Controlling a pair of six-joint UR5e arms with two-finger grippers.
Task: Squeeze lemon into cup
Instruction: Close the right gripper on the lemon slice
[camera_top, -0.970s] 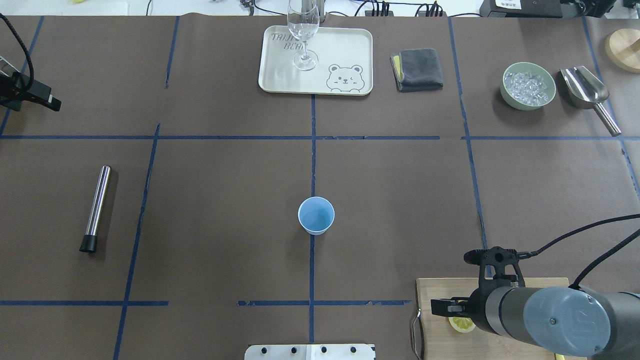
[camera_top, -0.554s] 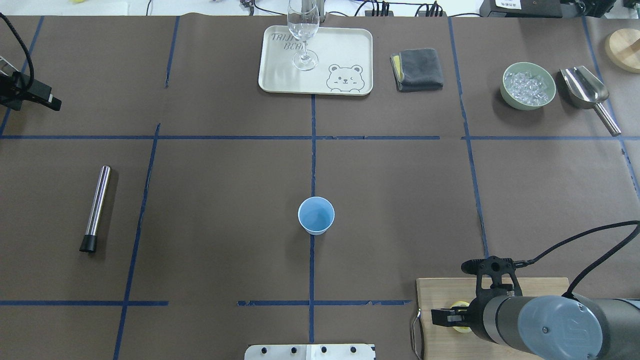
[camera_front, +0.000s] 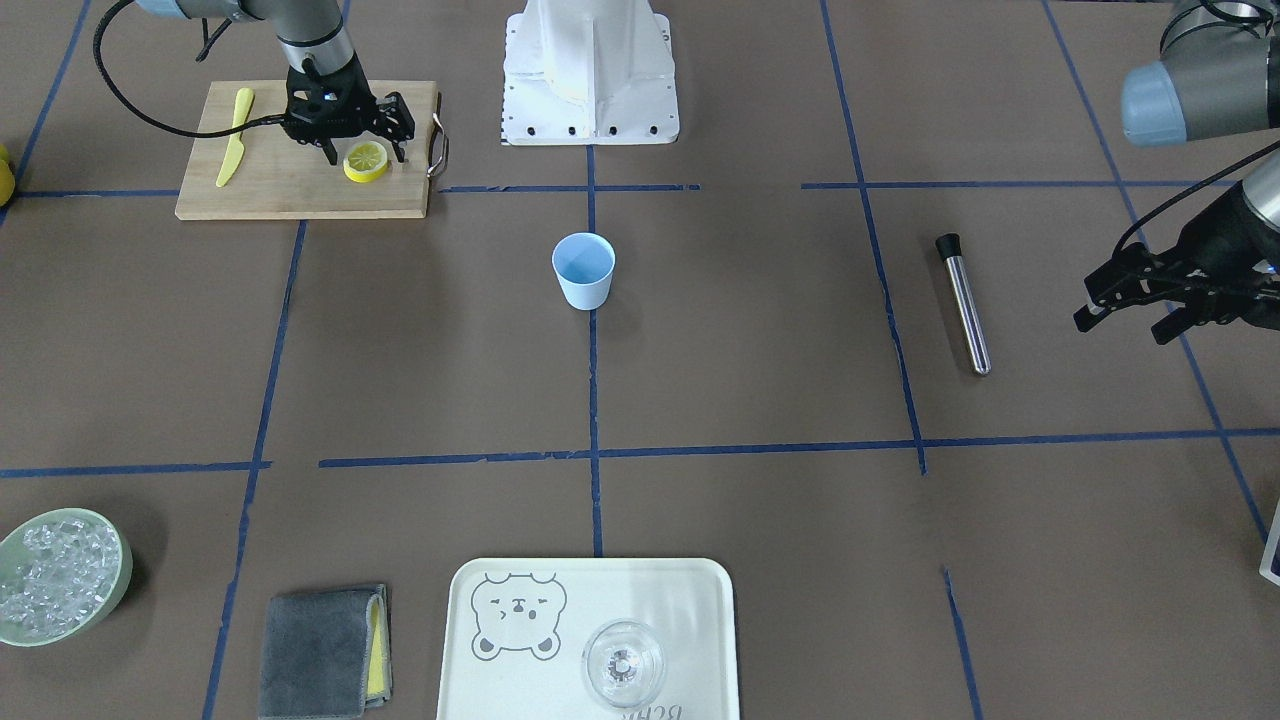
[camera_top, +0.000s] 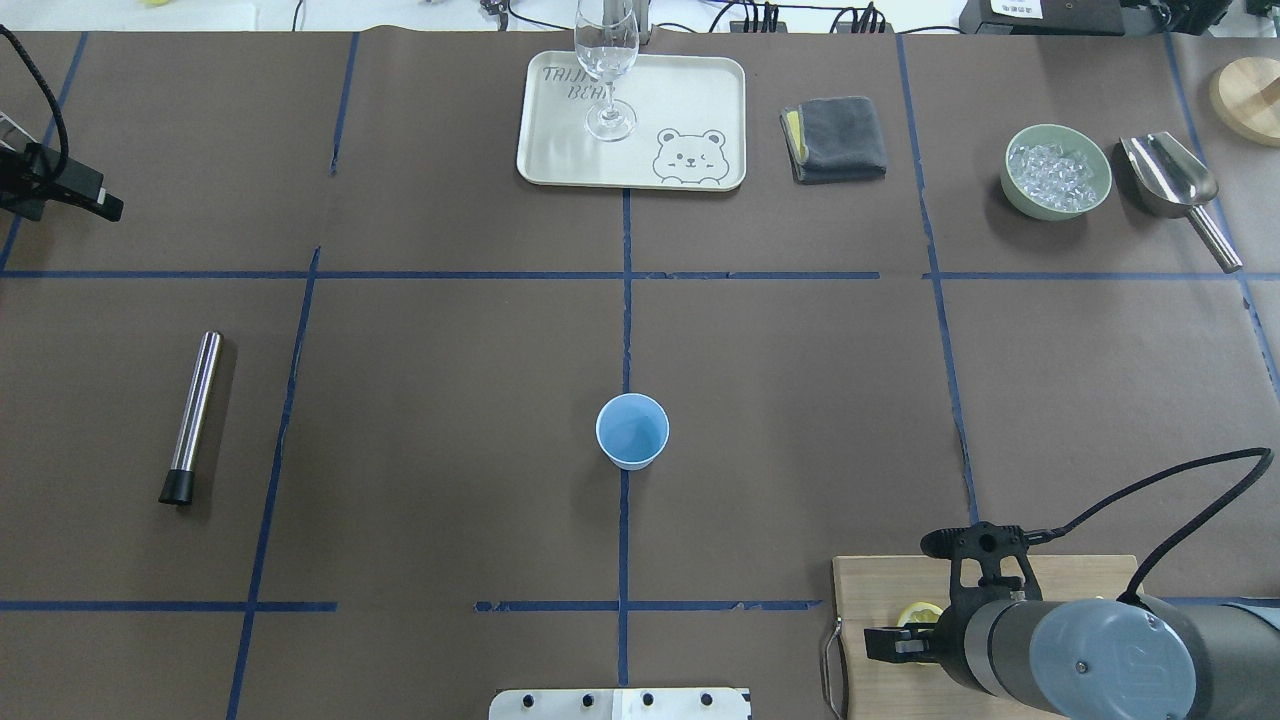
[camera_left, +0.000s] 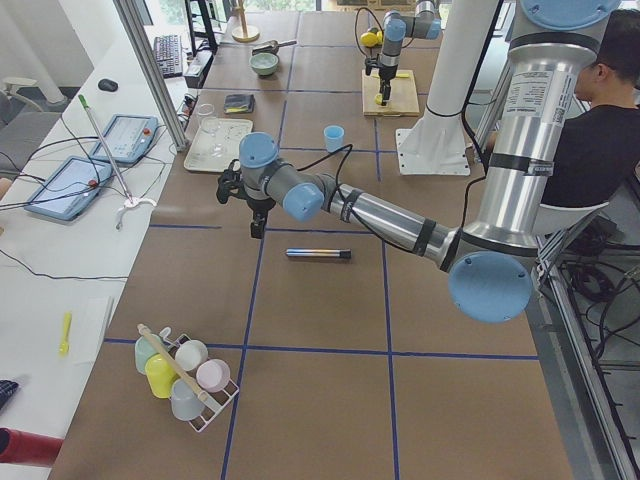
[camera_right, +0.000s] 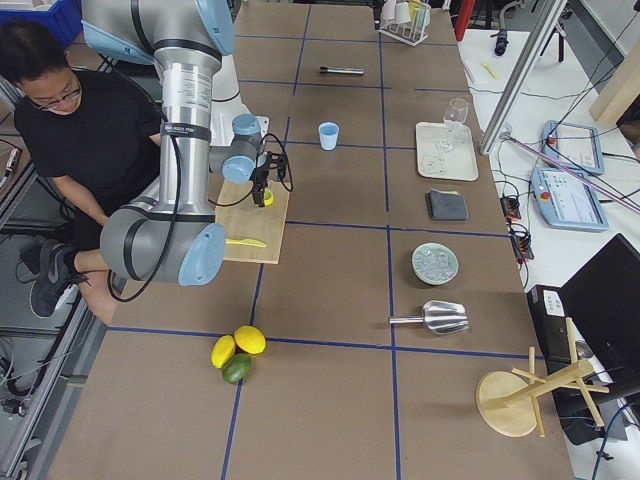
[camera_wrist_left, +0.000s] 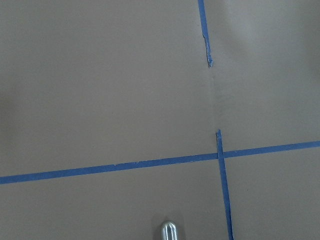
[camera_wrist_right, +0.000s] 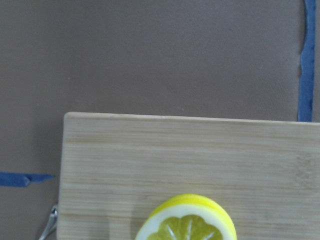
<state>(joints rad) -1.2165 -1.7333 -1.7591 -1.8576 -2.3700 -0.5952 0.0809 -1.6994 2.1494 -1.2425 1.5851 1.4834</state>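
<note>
Where the front-facing camera looks: I see the right gripper (camera_front: 366, 156) spread wide, a finger either side of the lemon (camera_front: 366, 164) on the cutting board (camera_front: 290, 192) at the near right; the cup (camera_front: 584, 272) stands in the middle, well apart.
Same view, left side: the left gripper (camera_front: 1125, 322), jaws parted, holds nothing.
Overhead: the right arm (camera_top: 1100, 660) hides most of the lemon.
Right wrist: lemon's cut face up.

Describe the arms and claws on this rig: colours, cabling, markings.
Both arms are silver-grey tubes with pale blue-grey round joint caps: left arm, right arm. The left arm's upper tube carries a printed label, too small to read. Each ends in a black two-finger claw, left claw and right claw, fed by a loose black cable.
</note>
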